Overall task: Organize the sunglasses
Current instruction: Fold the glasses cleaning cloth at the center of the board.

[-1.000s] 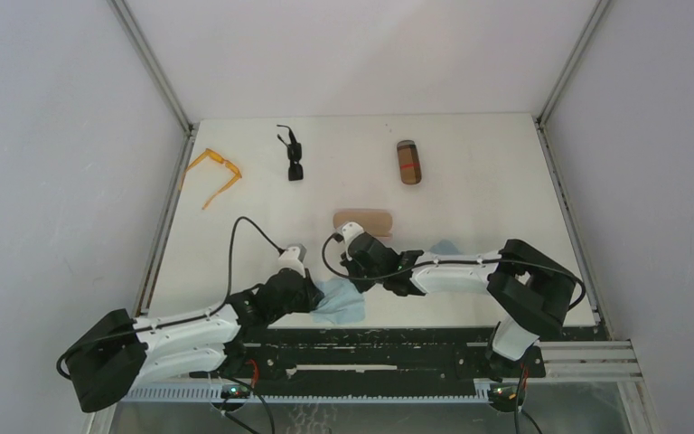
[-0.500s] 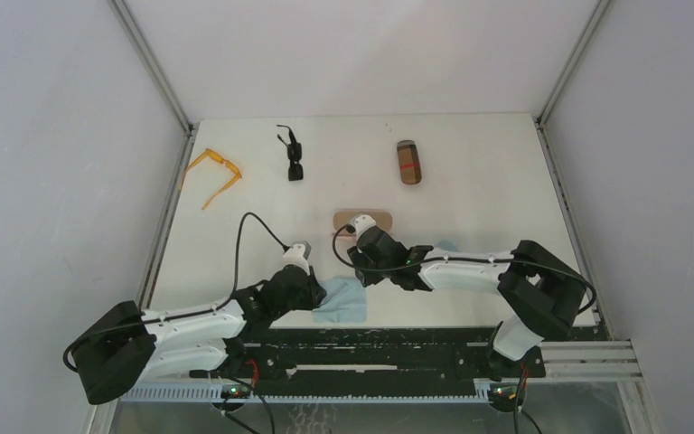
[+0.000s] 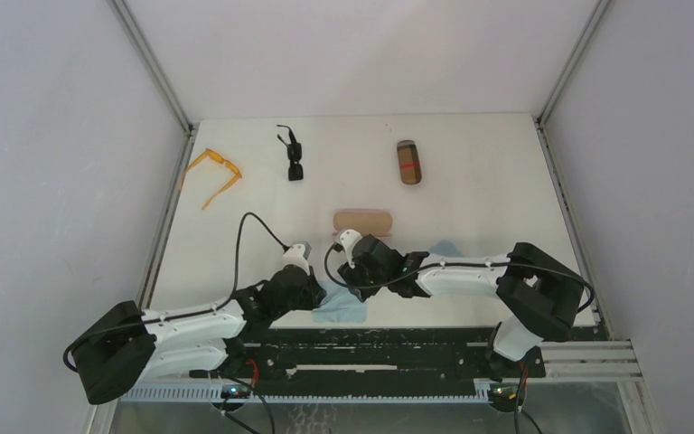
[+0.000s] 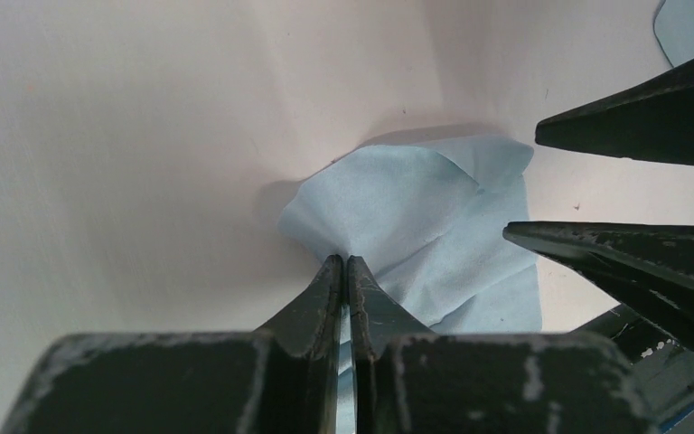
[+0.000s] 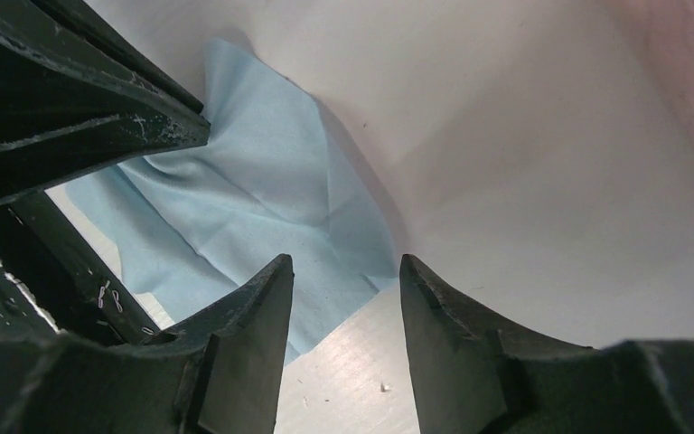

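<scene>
One change: right pincer [image 5: 343, 264] has opened partway, empty; left pincer [image 4: 344, 262] clamps thin light-blue cloth [image 4: 416, 226]; translucent orange-framed sunglasses [image 3: 214, 174], small black sunglasses [image 3: 293, 155] untouched.

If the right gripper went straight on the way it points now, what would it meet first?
Probably the light-blue cloth: the open right gripper aims down at its edge on the table. The left gripper, shut on that cloth, sits to one side, seemingly outside that line.

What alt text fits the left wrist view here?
The left end effector pinches the edge of a light-blue cloth lying rumpled on the white table. The right end effector, its dark fingers spread apart, reaches in from the right; a corner of a second blue cloth shows at top right.
</scene>
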{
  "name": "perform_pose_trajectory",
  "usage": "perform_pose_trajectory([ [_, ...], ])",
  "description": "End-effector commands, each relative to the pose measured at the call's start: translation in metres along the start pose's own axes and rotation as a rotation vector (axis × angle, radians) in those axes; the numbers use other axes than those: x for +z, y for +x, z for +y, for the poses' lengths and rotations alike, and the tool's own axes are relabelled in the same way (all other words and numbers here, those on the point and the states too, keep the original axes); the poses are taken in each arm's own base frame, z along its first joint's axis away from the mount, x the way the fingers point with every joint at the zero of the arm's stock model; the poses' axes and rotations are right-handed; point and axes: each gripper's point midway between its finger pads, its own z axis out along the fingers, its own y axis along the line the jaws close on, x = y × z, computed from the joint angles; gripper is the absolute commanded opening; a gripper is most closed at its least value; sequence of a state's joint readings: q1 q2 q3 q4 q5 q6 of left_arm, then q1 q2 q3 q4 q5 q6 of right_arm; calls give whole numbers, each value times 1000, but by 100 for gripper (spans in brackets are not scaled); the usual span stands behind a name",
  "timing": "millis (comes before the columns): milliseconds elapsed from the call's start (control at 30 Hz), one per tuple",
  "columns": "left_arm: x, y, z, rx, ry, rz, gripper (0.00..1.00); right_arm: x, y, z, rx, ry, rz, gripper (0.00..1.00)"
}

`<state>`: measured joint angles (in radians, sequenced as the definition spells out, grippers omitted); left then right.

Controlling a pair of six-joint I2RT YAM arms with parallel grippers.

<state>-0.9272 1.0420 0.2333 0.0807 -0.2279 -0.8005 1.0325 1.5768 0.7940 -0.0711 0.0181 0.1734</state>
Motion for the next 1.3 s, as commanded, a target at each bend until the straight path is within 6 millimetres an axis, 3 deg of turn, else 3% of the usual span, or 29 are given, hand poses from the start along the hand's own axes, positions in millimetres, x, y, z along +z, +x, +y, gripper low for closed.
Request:
perform_pose_trajectory([
  [0, 0, -6, -9, 6, 25, -8, 9, 5, -5, 4, -43, -21, -19, 47],
  [300, 0, -5, -9, 2, 26, -6, 8, 16, 2, 3, -51, -16, 17, 45],
  [533, 0, -4, -8, 4, 25, -4, 7, 15, -4, -3, -38, 25, -2, 31],
  [700, -1, -3, -7, 4, 24, -3, 7, 13, -7, -10, -40, 64, -16, 44],
  [1033, -1, -3, -6, 2, 25, -1, 6, 16, -13, -22, -59, 137, -25, 43],
  [1267, -1, -3, -6, 4, 24, 0, 6, 19, -17, -16, -68, 88, -34, 41],
])
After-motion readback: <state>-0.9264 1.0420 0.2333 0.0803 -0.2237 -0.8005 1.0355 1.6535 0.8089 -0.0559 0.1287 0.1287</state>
